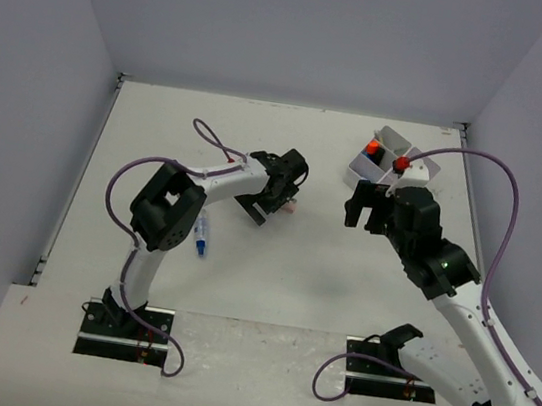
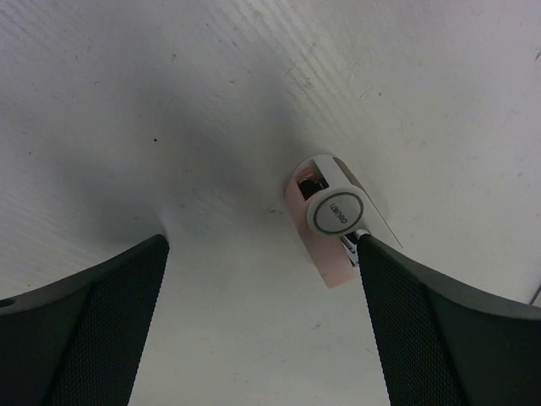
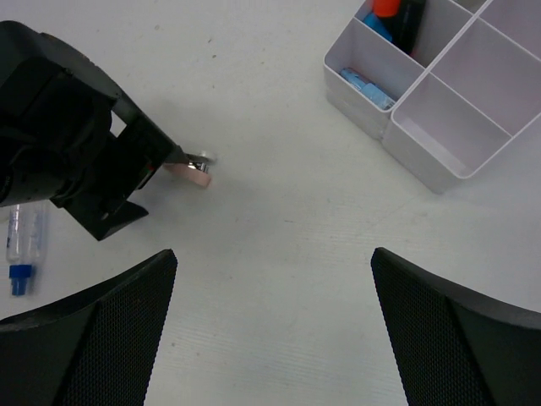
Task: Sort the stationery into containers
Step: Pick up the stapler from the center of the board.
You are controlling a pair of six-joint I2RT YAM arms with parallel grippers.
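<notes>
The left gripper [image 2: 262, 249] hangs wide open just above the table [image 2: 127, 101]. A pink stapler [image 2: 324, 252] lies beside the finger at centre-right of the frame. The right gripper [image 3: 275, 262] gapes wide too, and the white tray [image 3: 420, 161] sits in its view's upper right.

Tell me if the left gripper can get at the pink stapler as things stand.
Likely yes: the left gripper hangs open right above the pink stapler with nothing between them, though the stapler lies off toward one jaw.
</notes>
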